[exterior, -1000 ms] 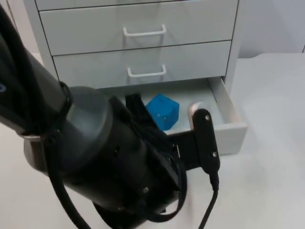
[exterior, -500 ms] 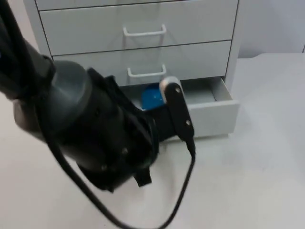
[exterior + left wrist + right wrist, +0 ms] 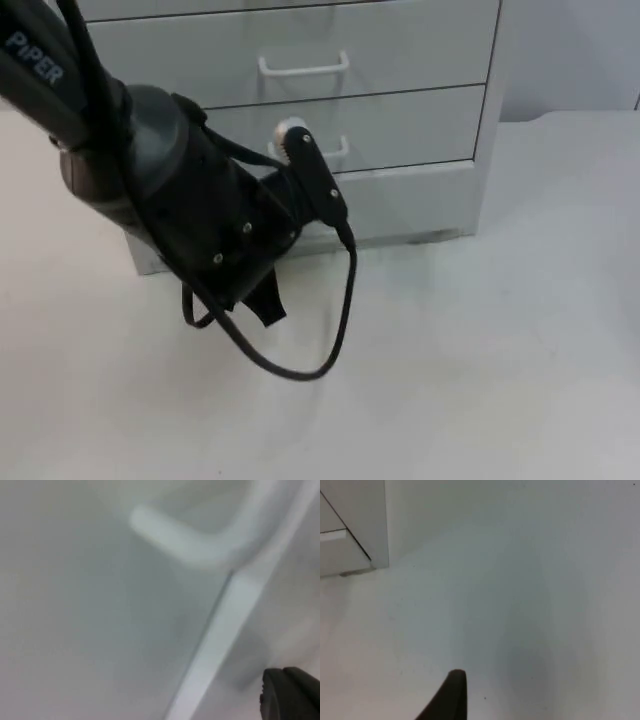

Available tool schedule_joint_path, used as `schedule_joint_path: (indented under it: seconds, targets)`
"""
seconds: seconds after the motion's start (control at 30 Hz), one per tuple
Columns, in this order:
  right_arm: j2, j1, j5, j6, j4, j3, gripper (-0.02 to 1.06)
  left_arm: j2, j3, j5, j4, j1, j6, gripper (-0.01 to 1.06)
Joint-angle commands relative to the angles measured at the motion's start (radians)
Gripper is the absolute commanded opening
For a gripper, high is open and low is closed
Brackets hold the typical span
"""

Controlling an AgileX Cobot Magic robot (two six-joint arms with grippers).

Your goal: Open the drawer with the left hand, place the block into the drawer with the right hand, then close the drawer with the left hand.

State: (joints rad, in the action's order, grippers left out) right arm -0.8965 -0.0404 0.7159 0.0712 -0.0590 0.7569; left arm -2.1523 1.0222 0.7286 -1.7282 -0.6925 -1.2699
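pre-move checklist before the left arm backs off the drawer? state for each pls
1. Bottom drawer shut: not yet, its front still sticks out a little from the cabinet in the top view; the right wrist view shows a narrow ledge at the drawer corner.
2. Block inside: cannot tell, the drawer front hides the inside.
3. Left end effector free of the handle: cannot tell, the left arm covers it in the top view; the left wrist view shows a handle close ahead.
4. Retreat path over the table: ok, bare in front of the cabinet.
5. Right end effector out of the way: ok, its wrist view shows it over bare table beside the cabinet corner.
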Motion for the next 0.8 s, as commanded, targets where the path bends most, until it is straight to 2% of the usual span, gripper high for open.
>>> schedule_joint_path:
  seconds: [0.0,0.33,0.43,0.5,0.57,0.6,0.73,0.77]
  targets:
    - [0.005,0.005,-0.013,0.005,-0.003,-0.004,1.05,-0.002,0.022,0.040,-0.016,0.020,-0.010,0.00]
    - [0.005,0.005,-0.018,0.005,-0.003,-0.004,1.05,-0.010,0.060,0.048,-0.016,0.028,-0.007,0.00]
    - [0.005,0.005,-0.018,0.005,-0.003,-0.004,1.05,-0.010,0.060,0.074,0.022,0.007,0.064,0.00]
    - [0.005,0.005,-0.020,0.005,-0.003,-0.004,1.05,-0.007,0.058,0.108,0.144,-0.024,0.179,0.00]
    - [0.005,0.005,-0.020,0.005,-0.003,-0.004,1.05,0.012,0.051,0.100,0.299,-0.049,0.318,0.00]
    - [0.005,0.005,-0.020,0.005,-0.003,-0.004,1.05,0.012,0.051,0.100,0.299,-0.049,0.318,0.00]
    - [0.005,0.005,-0.020,0.005,-0.003,-0.004,1.05,0.130,-0.021,-0.004,0.551,-0.132,0.426,0.00]
    - [0.005,0.005,-0.020,0.005,-0.003,-0.004,1.05,0.130,-0.021,-0.004,0.551,-0.132,0.426,0.00]
